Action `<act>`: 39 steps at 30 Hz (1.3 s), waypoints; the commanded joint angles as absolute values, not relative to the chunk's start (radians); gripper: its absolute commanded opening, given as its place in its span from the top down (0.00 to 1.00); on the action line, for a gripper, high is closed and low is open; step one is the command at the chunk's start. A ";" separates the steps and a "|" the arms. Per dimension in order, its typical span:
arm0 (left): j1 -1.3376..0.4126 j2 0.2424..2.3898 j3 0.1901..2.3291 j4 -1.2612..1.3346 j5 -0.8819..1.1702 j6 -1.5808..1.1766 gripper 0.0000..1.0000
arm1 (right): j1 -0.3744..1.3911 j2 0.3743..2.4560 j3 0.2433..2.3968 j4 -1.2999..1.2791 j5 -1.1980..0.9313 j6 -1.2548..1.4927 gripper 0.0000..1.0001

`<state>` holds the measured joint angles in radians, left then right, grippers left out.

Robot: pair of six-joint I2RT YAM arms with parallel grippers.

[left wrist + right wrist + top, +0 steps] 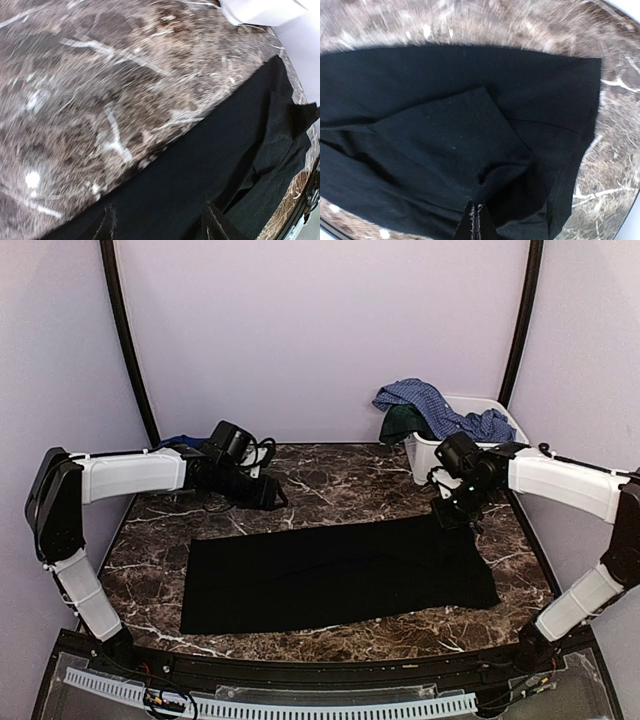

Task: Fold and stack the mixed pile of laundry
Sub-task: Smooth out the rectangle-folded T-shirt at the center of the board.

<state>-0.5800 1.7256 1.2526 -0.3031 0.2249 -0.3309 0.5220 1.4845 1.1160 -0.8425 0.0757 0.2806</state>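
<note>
Black garment (335,575): spread flat across the middle of the table (340,480), long side running left to right; cloth just in from the far right corner raised and creased, with a flap doubled over onto the cloth beside it.
Right claw (453,512): fingers pressed together, pinching the black garment just in from its far right corner; cloth puckered up towards the tips in the wrist view.
Left claw (270,495): fingers spread, nothing between them; well above the marble near the far left edge of the black garment.
Blue checked shirt (430,402): heaped on the bin (428,455), hanging over its rim.
Dark green piece (400,425): tucked under the shirt at the left end of the bin.
Bin: white plastic, far right of the table, just behind the right claw.
</note>
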 commanded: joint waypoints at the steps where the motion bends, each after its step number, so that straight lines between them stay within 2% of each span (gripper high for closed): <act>1: -0.648 1.785 1.341 -0.183 0.283 -0.214 0.43 | 0.510 1.343 1.089 -0.860 0.033 0.393 1.00; 8: -0.775 2.014 1.628 -0.153 0.353 -0.073 0.44 | 0.512 1.217 0.956 -0.856 -0.052 0.500 1.00; 12: -0.827 2.140 1.769 -0.166 0.377 -0.058 0.44 | 0.532 1.197 0.963 -0.887 -0.031 0.561 1.00; 19: -0.893 2.345 2.000 -0.188 0.407 -0.075 0.45 | 0.534 1.068 0.781 -0.802 -0.093 0.699 1.00; 25: -0.914 2.552 2.289 -0.285 0.461 -0.123 0.42 | 0.533 0.953 0.718 -0.816 -0.062 0.770 1.00; 29: -0.916 2.681 2.467 -0.355 0.516 -0.169 0.41 | 0.534 0.966 0.695 -0.812 -0.080 0.785 1.00; 39: -0.932 2.747 2.498 -0.289 0.621 -0.201 0.34 | 0.538 0.921 0.655 -0.845 -0.051 0.832 1.00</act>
<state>-0.9176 2.7552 2.4561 -0.3084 0.5507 -0.1825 0.5304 0.9520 0.6643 -0.8356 -0.0723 0.8009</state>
